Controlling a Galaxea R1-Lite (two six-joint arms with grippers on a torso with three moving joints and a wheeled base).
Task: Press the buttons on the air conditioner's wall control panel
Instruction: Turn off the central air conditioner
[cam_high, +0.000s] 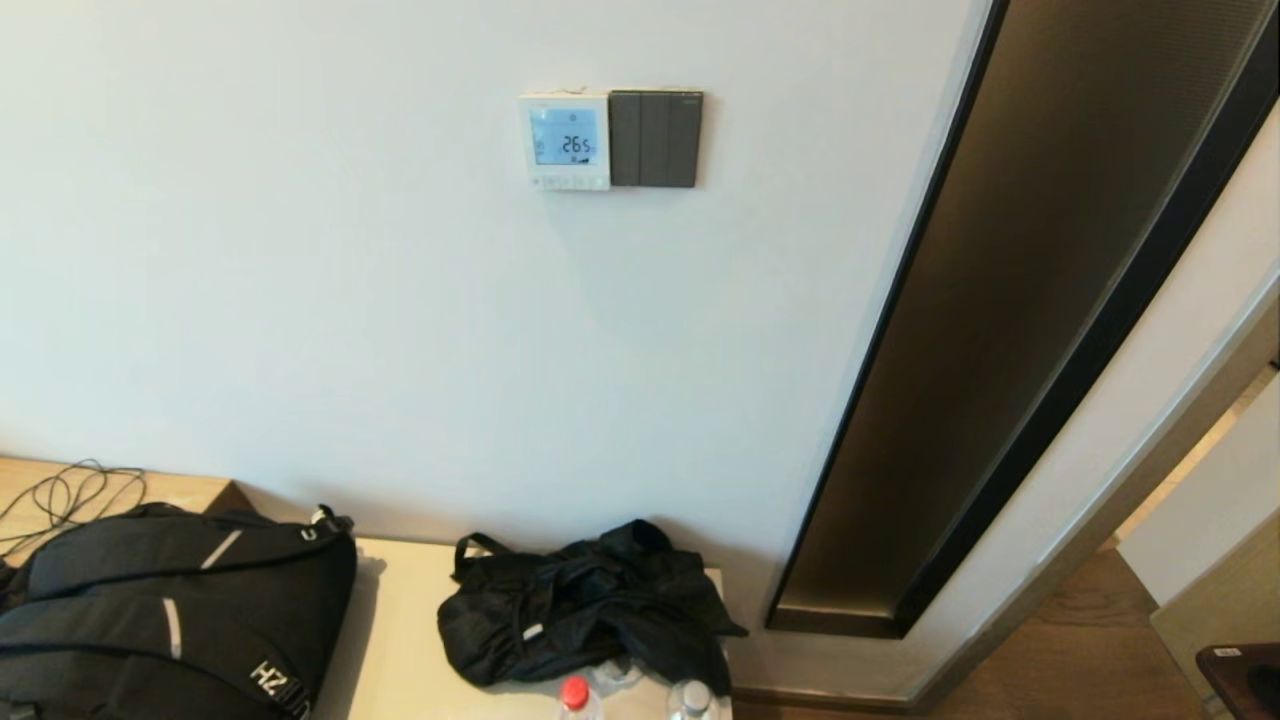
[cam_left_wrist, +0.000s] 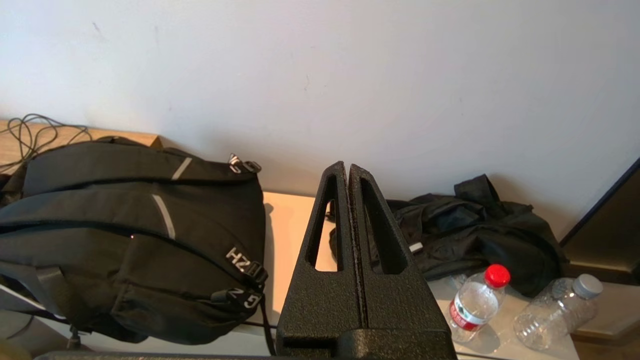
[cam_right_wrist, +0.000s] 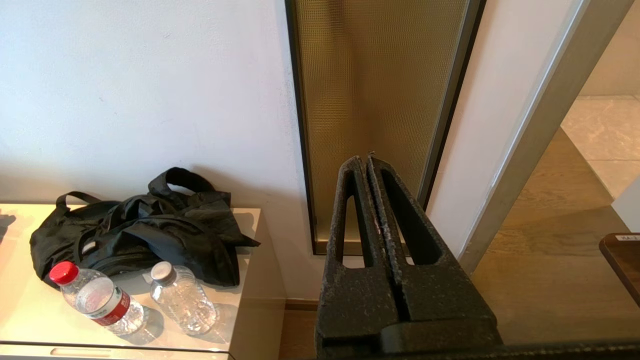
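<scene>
The white air conditioner control panel (cam_high: 565, 141) hangs on the wall high in the head view. Its blue screen reads 26.5, and a row of small buttons (cam_high: 568, 182) runs along its lower edge. A dark grey switch plate (cam_high: 655, 138) sits right beside it. Neither arm shows in the head view. My left gripper (cam_left_wrist: 347, 167) is shut and empty, low over the cabinet, far below the panel. My right gripper (cam_right_wrist: 364, 161) is shut and empty, facing the brown wall inset. The panel is out of both wrist views.
A cream cabinet (cam_high: 400, 640) stands against the wall under the panel, carrying a black backpack (cam_high: 170, 610), a crumpled black bag (cam_high: 585, 610), a red-capped bottle (cam_high: 577, 697) and a grey-capped bottle (cam_high: 692, 700). A brown inset panel (cam_high: 1010, 320) and a doorway lie to the right.
</scene>
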